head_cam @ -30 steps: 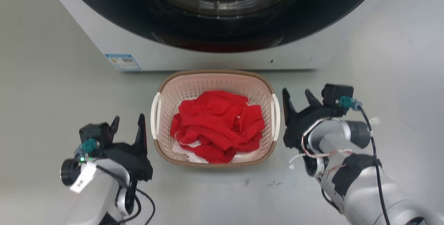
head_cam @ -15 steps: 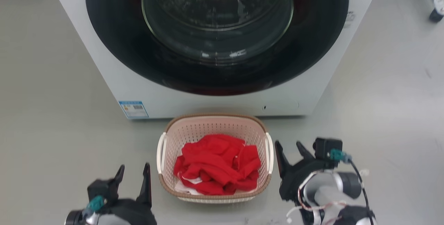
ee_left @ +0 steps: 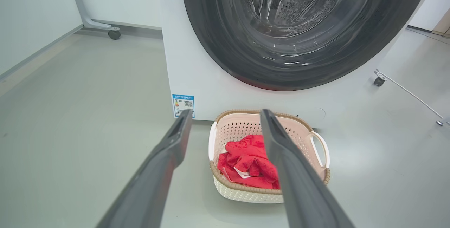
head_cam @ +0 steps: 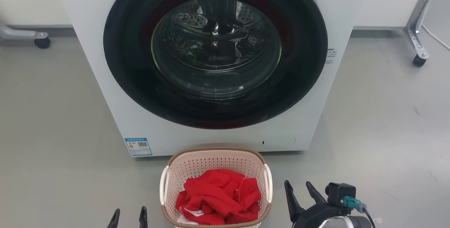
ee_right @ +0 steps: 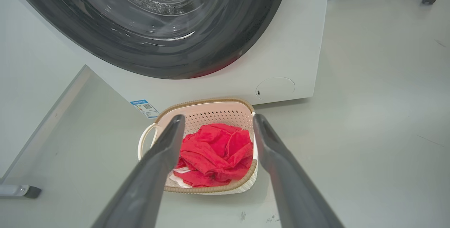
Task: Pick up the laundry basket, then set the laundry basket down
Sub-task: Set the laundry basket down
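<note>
In the head view the laundry basket [head_cam: 215, 149] sits on the floor [head_cam: 52, 133] at the foot of the washing machine [head_cam: 88, 63], with red clothes [head_cam: 219, 196] inside and its white handles facing 9 and 3 o'clock, so the handle-to-handle axis runs across the robot. The left gripper [head_cam: 128, 217] lies at the basket's 8 o'clock and the right gripper [head_cam: 299, 186] at its 3 o'clock. Both sets of jaws are spread and empty, and the right looks slightly nearer its handle. In the left wrist view the basket [ee_left: 239, 126] lies ahead at 1 o'clock, partly behind the right-hand finger. In the right wrist view it [ee_right: 211, 114] lies ahead between the fingers, toward 11 o'clock. Against half a second ago the whole head picture has shifted: the camera tilted up and the basket is unmoved by the washer.
</note>
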